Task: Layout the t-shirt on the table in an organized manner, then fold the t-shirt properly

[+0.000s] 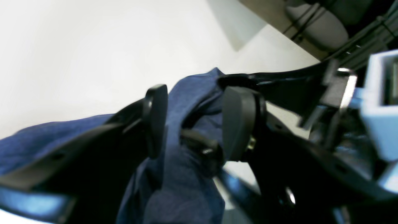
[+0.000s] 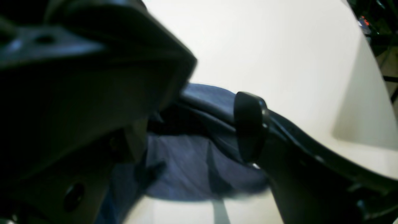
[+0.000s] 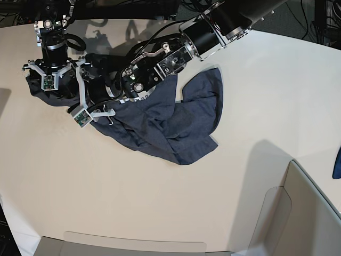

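A rumpled t-shirt (image 3: 184, 120) lies on the smooth off-white table (image 3: 128, 197).

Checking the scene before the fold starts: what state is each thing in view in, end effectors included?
T-shirt: crumpled, unfolded, spread across part of the table
Table: bearing the t-shirt
Left end effector: open, over the cloth
Right end effector: open, over the cloth
Blue item at the base view's right edge: only partly in view
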